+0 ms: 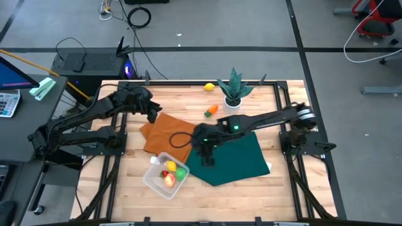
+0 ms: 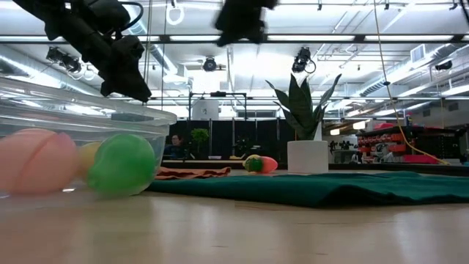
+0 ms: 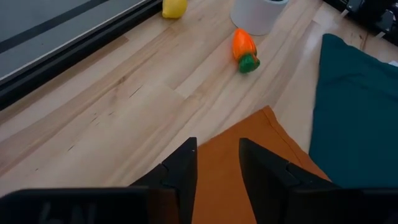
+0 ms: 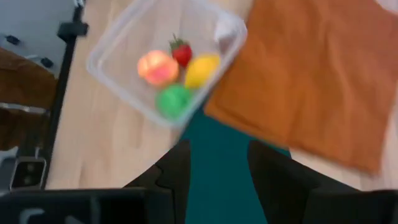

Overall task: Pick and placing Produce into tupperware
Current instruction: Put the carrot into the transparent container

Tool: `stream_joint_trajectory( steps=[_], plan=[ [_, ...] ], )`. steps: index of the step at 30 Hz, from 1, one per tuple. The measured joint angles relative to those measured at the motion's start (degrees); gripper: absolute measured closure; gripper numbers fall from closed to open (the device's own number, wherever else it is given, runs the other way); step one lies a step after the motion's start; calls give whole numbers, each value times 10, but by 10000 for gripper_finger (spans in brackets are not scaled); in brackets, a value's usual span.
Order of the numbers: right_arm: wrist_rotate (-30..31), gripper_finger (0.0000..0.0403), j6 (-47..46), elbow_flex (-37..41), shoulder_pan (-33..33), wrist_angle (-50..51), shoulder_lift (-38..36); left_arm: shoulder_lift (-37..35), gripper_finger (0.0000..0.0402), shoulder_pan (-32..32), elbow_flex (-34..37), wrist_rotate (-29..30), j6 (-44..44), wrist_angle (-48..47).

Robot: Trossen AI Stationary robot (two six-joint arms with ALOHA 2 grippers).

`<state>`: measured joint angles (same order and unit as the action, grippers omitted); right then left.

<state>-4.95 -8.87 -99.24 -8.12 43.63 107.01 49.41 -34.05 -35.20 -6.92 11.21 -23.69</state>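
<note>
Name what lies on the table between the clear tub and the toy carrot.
In the high view, the orange cloth lies between the tub and the carrot, with a strip of bare wood beyond the cloth's far edge.

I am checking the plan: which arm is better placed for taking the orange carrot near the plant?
Probably the left. Its pincer hangs empty over the orange cloth, facing the carrot. The right pincer, also empty, hangs above the green cloth beside the tupperware.
</note>
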Motion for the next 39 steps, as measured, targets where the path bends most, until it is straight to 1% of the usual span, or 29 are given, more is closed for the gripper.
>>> stream_joint_trajectory(
  steps=[5, 10, 13, 18, 21, 25, 31, 39],
  plan=[
    [38, 277, -50, 141, -9, -45, -92, 0, 271, 0, 0, 0, 2, -1],
    [88, 279, -110, 251, -20, -85, -174, 0, 270, 0, 0, 0, 2, 0],
    [107, 279, -148, 305, -24, -95, -211, 0, 275, 0, 0, 0, 2, 0],
    [110, 279, -188, 372, -23, -95, -260, 0, 279, 2, 0, 0, 1, 9],
    [121, 279, -200, 390, -20, -98, -280, 0, 275, 2, 0, 0, 1, 20],
    [142, 279, -211, 395, -20, -99, -289, 1, 270, 1, 0, 0, 1, 47],
    [180, 279, -194, 391, -13, -111, -297, 1, 274, 1, 0, 0, 2, 87],
    [182, 279, -231, 391, 28, -109, -299, 1, 273, 1, 0, 0, 1, 122]
  ],
)
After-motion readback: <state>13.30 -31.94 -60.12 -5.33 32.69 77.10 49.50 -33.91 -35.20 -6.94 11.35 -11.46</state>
